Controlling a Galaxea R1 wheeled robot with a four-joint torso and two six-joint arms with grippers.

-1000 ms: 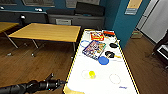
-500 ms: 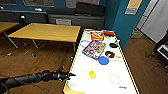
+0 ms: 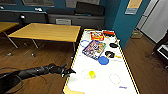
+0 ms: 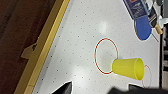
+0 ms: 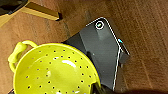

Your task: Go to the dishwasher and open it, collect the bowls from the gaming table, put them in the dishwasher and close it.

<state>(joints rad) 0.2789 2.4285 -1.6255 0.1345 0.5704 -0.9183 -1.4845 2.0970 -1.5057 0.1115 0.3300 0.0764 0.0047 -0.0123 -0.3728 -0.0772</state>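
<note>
The gaming table (image 3: 102,86) is long, with a white top and a yellow edge (image 4: 47,47). On it are a blue paddle (image 3: 103,60) (image 4: 143,27) and, nearer to me, a small deep yellow bowl (image 3: 92,74) (image 4: 128,68) beside a printed red ring. My left gripper (image 3: 69,72) reaches over the table's near left edge. It is open, a short way from the yellow bowl. In the right wrist view a yellow-green perforated bowl (image 5: 55,70) with a loop handle hangs above the wooden floor, with my right gripper shut on its rim. The dishwasher is out of view.
A colourful flat box (image 3: 94,48), a red-and-orange pack (image 3: 97,36) and dark round pieces (image 3: 113,45) crowd the table's far half. A square yellow-wood table (image 3: 47,31) stands to the left across a strip of wooden floor. A teal pillar (image 3: 122,25) rises beyond the table's right side.
My left arm has stretched forward and to the right, from low on the left up to the table's near edge. The things on the table have not moved.
</note>
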